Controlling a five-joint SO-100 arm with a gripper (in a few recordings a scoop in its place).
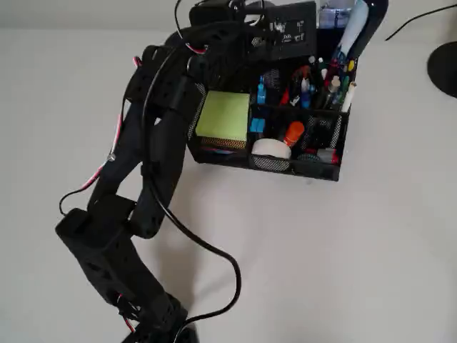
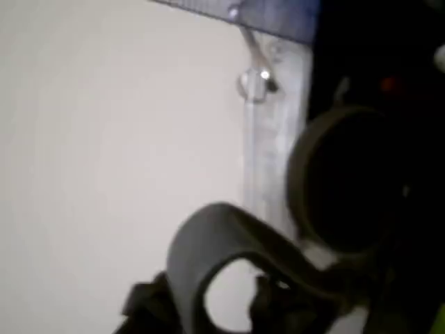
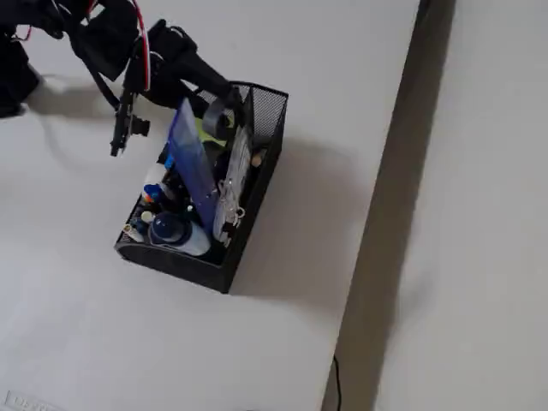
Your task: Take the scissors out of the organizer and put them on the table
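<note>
Scissors [image 2: 236,257] handles close up at wrist; organizer [image 1: 300,166] only partly seen from overhead.

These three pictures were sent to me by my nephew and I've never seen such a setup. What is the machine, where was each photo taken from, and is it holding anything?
It is a small black robot arm on a white table. One photo looks straight down, one from a side camera, and the blurred close-up comes from a camera on the arm's wrist. A black mesh organizer holds a green sticky-note pad, pens and a white tape roll. The hand reaches into the organizer's back end. The close-up shows the grey loop handles of the scissors; whether the hand grips them is unclear.
</note>
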